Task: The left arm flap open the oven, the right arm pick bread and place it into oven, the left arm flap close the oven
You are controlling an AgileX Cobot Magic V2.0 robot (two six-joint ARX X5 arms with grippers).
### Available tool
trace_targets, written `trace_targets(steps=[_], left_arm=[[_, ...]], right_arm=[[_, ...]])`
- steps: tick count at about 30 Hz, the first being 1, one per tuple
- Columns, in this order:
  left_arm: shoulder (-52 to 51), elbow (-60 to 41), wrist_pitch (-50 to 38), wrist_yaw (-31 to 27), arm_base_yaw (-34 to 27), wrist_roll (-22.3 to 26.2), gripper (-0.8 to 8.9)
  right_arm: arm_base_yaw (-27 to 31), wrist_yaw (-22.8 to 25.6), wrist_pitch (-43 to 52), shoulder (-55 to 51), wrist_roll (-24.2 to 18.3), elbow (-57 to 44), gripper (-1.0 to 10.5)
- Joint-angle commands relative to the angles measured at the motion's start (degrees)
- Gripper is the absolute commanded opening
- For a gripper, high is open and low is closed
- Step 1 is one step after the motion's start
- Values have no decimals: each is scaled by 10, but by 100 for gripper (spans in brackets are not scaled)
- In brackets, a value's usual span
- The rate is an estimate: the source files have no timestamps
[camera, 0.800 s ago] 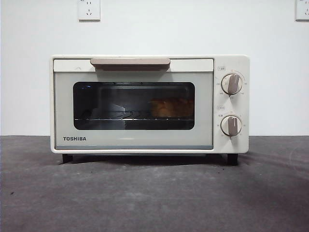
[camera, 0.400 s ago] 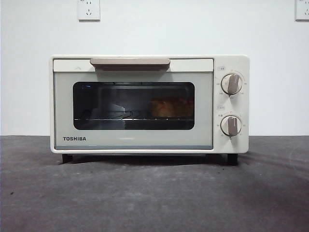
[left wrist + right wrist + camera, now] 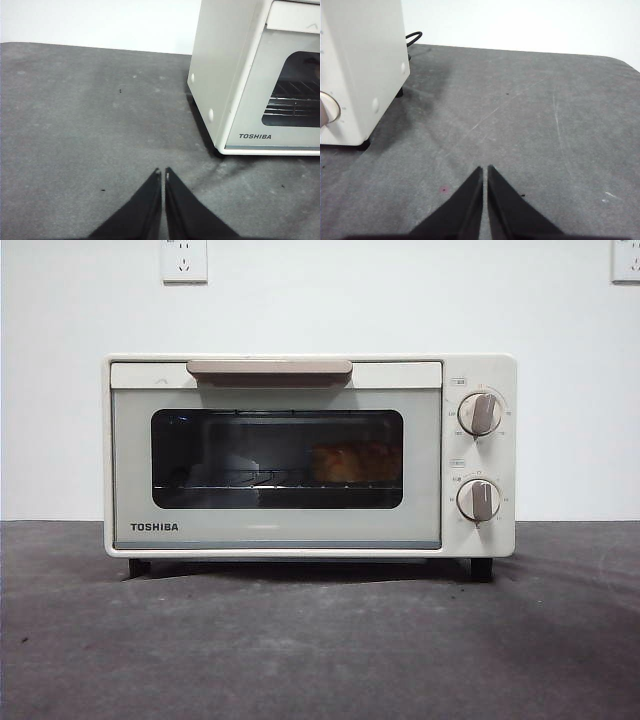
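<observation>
Behind closed oven (image 3: 310,455) glass, bread (image 3: 355,462) front-view only, left gripper (image 3: 163,173), right gripper (image 3: 485,169) pinched empty.

"TOSHIBA" in dark capitals, lower left of oven (image 3: 300,455) door; knob dial markings too small to read.

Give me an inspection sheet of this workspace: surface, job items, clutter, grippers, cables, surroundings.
Surface: dark grey felt-like table top, faint scuffs and specks.
Job items: cream-white boxy TOSHIBA toaster oven, door shut; small golden-orange loaf of bread on the wire rack inside, toward the knob side.
Clutter: nothing seen.
Grippers: left gripper shut, empty, above the table off the oven's plain side; right gripper shut, empty, off the knob side.
Cables: black cord behind the oven.
Surroundings: white wall with two white wall sockets.
</observation>
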State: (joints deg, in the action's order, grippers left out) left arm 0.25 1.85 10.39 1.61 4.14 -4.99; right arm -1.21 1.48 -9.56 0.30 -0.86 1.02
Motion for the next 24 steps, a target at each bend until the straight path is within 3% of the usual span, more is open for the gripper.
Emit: trace_targets(steps=[1, 24], left_arm=[[-1, -11, 3, -2, 0, 9, 21], [-1, -11, 3, -2, 0, 9, 20]], right_arm=[[0, 0, 6, -1, -4, -5, 11], [0, 0, 6, -1, -4, -5, 11]])
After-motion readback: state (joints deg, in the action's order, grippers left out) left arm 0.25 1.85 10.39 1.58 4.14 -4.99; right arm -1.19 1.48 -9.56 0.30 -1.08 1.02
